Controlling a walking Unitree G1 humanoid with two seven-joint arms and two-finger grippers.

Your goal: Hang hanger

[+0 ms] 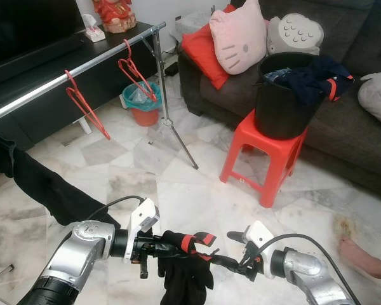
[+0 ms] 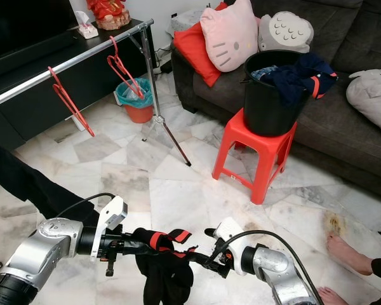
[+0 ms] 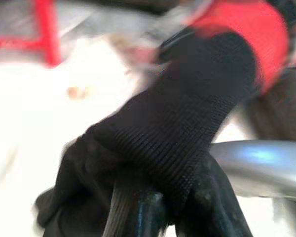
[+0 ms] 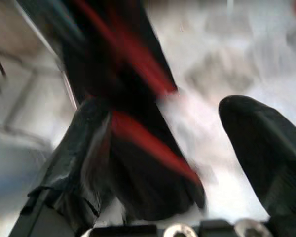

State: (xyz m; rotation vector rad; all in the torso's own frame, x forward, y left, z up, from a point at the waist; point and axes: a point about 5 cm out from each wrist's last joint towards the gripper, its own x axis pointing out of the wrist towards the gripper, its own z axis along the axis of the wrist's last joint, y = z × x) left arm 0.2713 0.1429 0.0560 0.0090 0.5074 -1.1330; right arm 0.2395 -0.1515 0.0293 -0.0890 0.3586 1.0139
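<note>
Hanger: none is clearly seen in the grippers; two red hangers [image 1: 86, 105] [image 1: 136, 70] hang on the metal rail [image 1: 63, 67] ahead and to the left, well apart from both arms.

Black garment [image 1: 185, 270] with red bands: held low in front of the robot, between the two grippers, most of it drooping towards the marble floor [image 1: 178, 184].

Left gripper [image 1: 153, 249]: closed on the garment; in the left wrist view the knit cloth drapes over the fingers [image 3: 207, 197].

Right gripper [image 1: 232, 262]: touching the garment's other end. In the blurred right wrist view the fingers [image 4: 266, 148] stand apart, the cloth lying against one; a firm hold cannot be confirmed.

Also present: black bucket [image 1: 282, 95] of clothes on a red stool [image 1: 267, 149], sofa [image 1: 349, 121] with cushions, a person's bare foot [image 1: 365, 257] at right.

Step in hand, as judged: handling clothing low in front of the robot, hanging not begun. Next move calls for approaching the rail, raising the garment and keeping it off the floor.
</note>
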